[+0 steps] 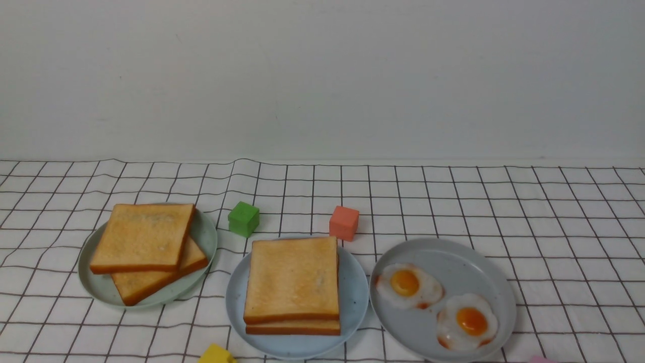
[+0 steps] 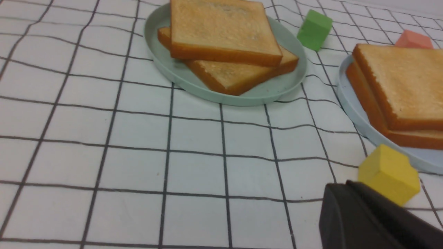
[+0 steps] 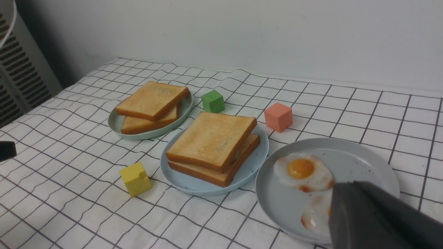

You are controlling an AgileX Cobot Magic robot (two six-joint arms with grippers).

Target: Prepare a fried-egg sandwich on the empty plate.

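The light blue plate (image 1: 355,292) (image 2: 356,114) (image 3: 193,183) sits front and centre with two toast slices (image 1: 292,280) (image 2: 401,83) (image 3: 211,141) stacked on it. I cannot see whether an egg lies between them. Two fried eggs (image 1: 407,285) (image 1: 468,321) (image 3: 301,171) lie on the grey plate (image 1: 453,257) (image 3: 363,162) to its right. My left gripper (image 2: 341,185) is shut and empty, low over the cloth beside a yellow cube (image 2: 387,173). My right gripper (image 3: 347,183) is shut and empty, high up, short of the grey plate. Neither gripper shows in the front view.
A pale green plate (image 1: 204,237) (image 2: 263,93) (image 3: 116,122) at the left holds two more toast slices (image 1: 143,234). A green cube (image 1: 244,218) and a salmon cube (image 1: 344,222) stand behind the blue plate. The yellow cube (image 1: 216,354) is at the front edge.
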